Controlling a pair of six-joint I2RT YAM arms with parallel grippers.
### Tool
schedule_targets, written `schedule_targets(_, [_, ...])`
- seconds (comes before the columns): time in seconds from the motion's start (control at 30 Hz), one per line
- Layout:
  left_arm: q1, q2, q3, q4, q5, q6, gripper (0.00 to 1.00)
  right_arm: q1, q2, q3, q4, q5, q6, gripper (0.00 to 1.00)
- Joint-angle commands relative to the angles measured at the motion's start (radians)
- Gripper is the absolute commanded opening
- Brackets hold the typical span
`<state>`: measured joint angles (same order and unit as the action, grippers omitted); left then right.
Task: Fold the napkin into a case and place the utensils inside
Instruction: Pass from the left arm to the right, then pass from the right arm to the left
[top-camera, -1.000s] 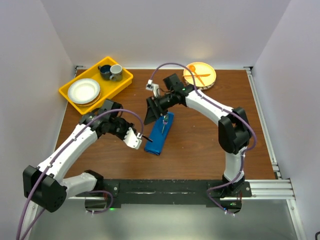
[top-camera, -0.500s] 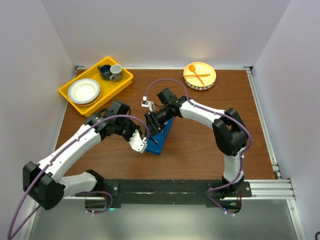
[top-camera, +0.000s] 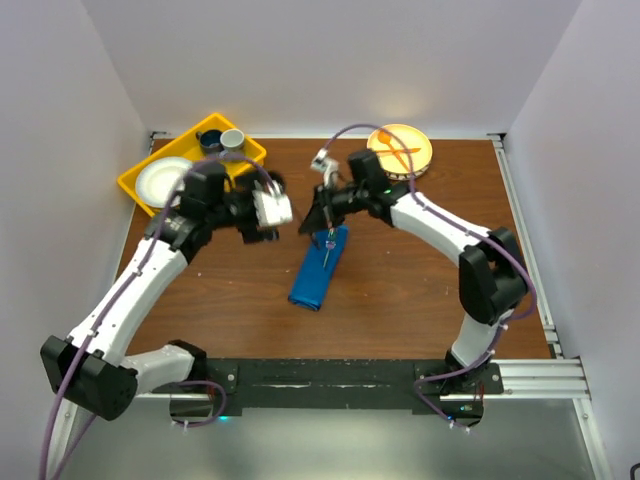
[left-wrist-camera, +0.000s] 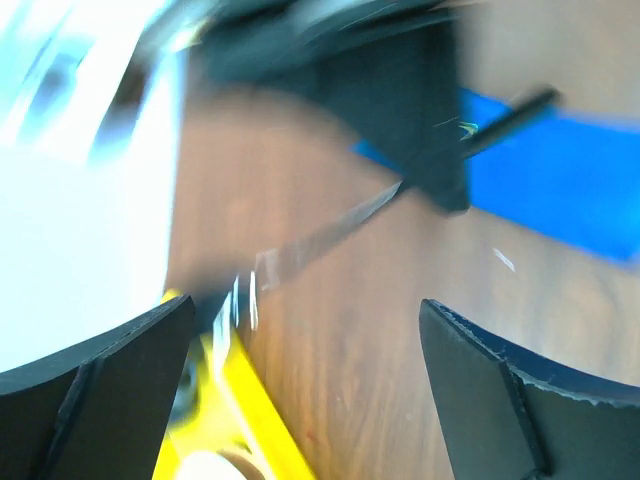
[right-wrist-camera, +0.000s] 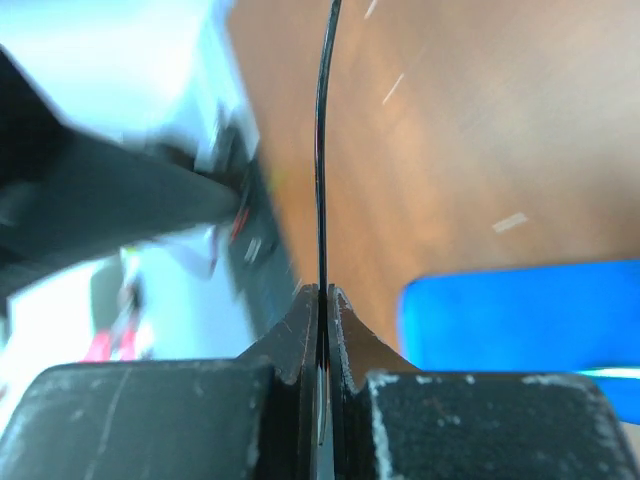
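At counter (top-camera: 400, 290) centre the case (top-camera: 318, 270) lies folded, long axis 1 to 7 o'clock. A slim shape, likely one utensil, rests on its 12 o'clock half; too small to confirm.

Change from half a second ago: both arms met at the case. Now the left fingers (left-wrist-camera: 110, 380) are spread wide and have swung off to 10 o'clock, toward the yellow tray (top-camera: 140, 190). The right fingers (right-wrist-camera: 300, 330) are pressed together on a thin metal utensil (left-wrist-camera: 330, 225) above the case's 12 o'clock end.

Reading: looks like a hand-over, left to right. Insertion not yet done.
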<state>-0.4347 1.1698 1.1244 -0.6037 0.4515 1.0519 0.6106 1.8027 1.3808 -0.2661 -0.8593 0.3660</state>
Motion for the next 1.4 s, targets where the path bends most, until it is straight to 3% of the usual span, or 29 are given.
schedule_targets(0.0, [0.131, -0.032, 0.112, 0.390, -0.020, -0.736, 1.00, -0.121, -0.111, 0.043, 0.220, 0.219, 0.111, 0.00])
schedule_targets(0.03, [0.157, -0.032, 0.115, 0.431, -0.107, -0.845, 1.00, -0.136, -0.133, 0.043, 0.237, 0.242, 0.116, 0.00])
schedule_targets(0.17, [0.188, 0.036, 0.199, 0.473, -0.161, -1.235, 1.00, -0.140, -0.180, 0.038, 0.261, 0.399, 0.128, 0.00])
schedule_targets(0.33, [0.217, 0.111, 0.245, 0.564, -0.077, -1.438, 0.92, -0.130, -0.163, 0.095, 0.154, 0.597, 0.244, 0.00])
schedule_targets(0.4, [0.214, 0.126, 0.238, 0.579, -0.070, -1.530, 0.80, -0.118, -0.157, 0.110, 0.101, 0.623, 0.234, 0.00])
schedule_targets(0.53, [0.174, 0.162, 0.184, 0.642, 0.002, -1.578, 0.53, -0.068, -0.180, 0.074, 0.107, 0.655, 0.231, 0.00])
schedule_targets(0.7, [0.094, 0.203, 0.186, 0.644, 0.029, -1.566, 0.38, -0.029, -0.195, 0.028, 0.120, 0.635, 0.240, 0.00])
schedule_targets(1.37, [0.054, 0.309, 0.158, 0.570, 0.041, -1.665, 0.20, 0.015, -0.229, 0.000, 0.103, 0.620, 0.200, 0.00])
